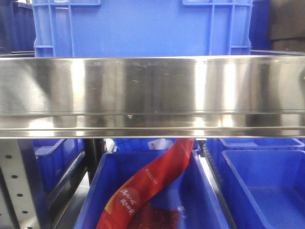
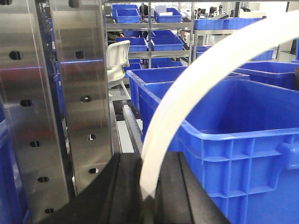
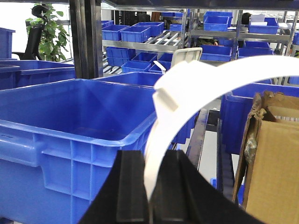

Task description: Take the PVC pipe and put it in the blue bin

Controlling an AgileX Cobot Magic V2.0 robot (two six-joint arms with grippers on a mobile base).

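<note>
Left hand [image 2: 149,161]: black fingers clamped on end of white PVC pipe [image 2: 182,93]. Pipe arched up and right, held in air in front of open blue bin [image 2: 243,154]. Perforated steel upright [image 2: 79,93] stood left of hand. Right hand [image 3: 150,158] likewise clamped on pipe, which curved right above cardboard box [image 3: 275,172]. Front camera: steel shelf rail [image 1: 152,90] filled view, red packet [image 1: 147,186] below.
</note>
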